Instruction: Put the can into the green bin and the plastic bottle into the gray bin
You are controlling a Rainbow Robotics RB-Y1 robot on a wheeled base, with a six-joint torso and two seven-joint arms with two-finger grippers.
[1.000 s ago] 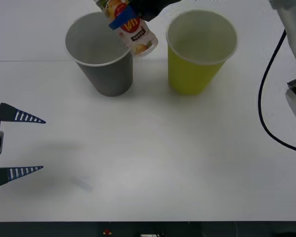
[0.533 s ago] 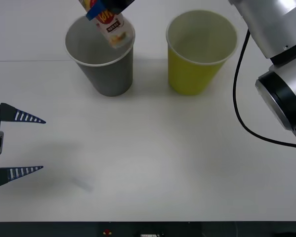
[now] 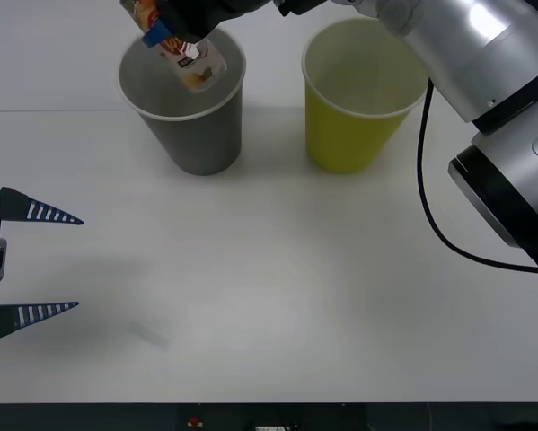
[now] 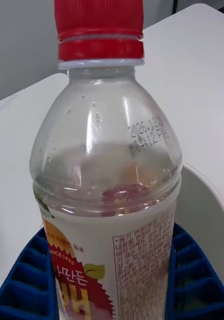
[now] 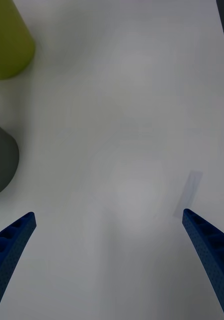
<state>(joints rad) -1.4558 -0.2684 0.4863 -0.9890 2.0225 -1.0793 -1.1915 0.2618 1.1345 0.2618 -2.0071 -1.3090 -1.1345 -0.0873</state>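
The plastic bottle (image 3: 186,56) is held tilted over the mouth of the gray bin (image 3: 184,101), clamped between the blue fingers of the right gripper (image 3: 167,31). A release is judged next. The left gripper (image 3: 35,262) is parked wide open at the table's left side; the green bin (image 3: 366,94) stands beside

Looks like a robotics lab: a silver robot arm (image 3: 484,54) is reaching over a plain white table (image 3: 277,287), black cable (image 3: 448,224) trailing across it.
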